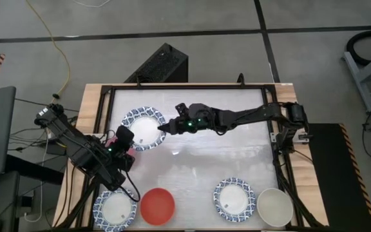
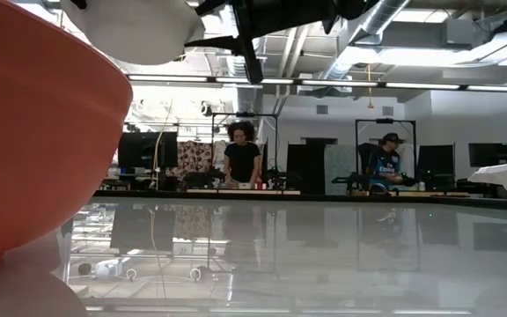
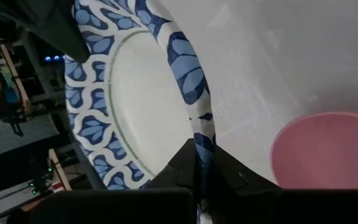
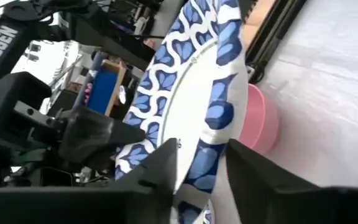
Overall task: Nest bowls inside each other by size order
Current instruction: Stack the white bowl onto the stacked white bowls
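Blue-rimmed bowl (image 1: 143,127): left hand (image 1: 128,143) clamps its rim, right hand (image 1: 163,129) straddles it.

Three blue-and-white patterned bowls (image 1: 143,126) (image 1: 115,210) (image 1: 234,196), one red bowl (image 1: 157,205), one cream-white bowl (image 1: 275,206) and one small pink bowl (image 3: 328,149). Two people (image 2: 241,158) (image 2: 385,165) are in the room behind.

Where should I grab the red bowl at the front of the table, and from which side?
Take the red bowl by its thin rim, one finger inside and one outside, coming down from above. It sits upright and open. I'd pick the rim arc facing the table's middle, since a blue-and-white bowl sits close on its other side.
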Tool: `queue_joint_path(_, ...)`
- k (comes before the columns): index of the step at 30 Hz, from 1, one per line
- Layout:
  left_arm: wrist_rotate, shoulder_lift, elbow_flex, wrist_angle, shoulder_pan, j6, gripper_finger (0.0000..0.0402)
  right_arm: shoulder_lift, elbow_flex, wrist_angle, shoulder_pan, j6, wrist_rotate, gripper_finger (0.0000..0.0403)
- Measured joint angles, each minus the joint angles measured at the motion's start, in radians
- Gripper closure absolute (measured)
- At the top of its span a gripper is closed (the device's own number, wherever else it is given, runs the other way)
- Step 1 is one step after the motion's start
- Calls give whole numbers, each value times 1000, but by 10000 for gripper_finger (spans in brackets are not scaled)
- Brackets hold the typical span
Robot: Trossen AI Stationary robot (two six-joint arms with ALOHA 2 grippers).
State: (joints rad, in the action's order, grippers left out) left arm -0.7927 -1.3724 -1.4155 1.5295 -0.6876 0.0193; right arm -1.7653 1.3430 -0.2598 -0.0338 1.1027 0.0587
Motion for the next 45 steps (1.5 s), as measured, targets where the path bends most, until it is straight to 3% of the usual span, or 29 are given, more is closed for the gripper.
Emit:
queue_joint_path(8, 45, 0, 0, -3, 0, 0, 401, -1, -1, 33, 7, -4, -5, 381)
queue_joint_path(10, 52, 0, 0, -6, 0, -4, 401, -1, -1, 36, 7, -6, -8, 393)
queue_joint_path(18, 72, 0, -1, -52, -1, -14, 384, -1, -2, 41, 7, -5, -8, 392)
queue_joint_path(30, 159, 0, -1, -87, 0, -24, 259, -1, -2, 42, 5, -12, -7, 394)
queue_joint_path(36, 63, 0, -61, -83, 0, -76, 209, -1, -2, 81, -2, -15, -6, 394)
queue_joint_path(45, -35, 0, -265, -58, 0, -199, 206, 0, -2, 113, -8, -36, -4, 393)
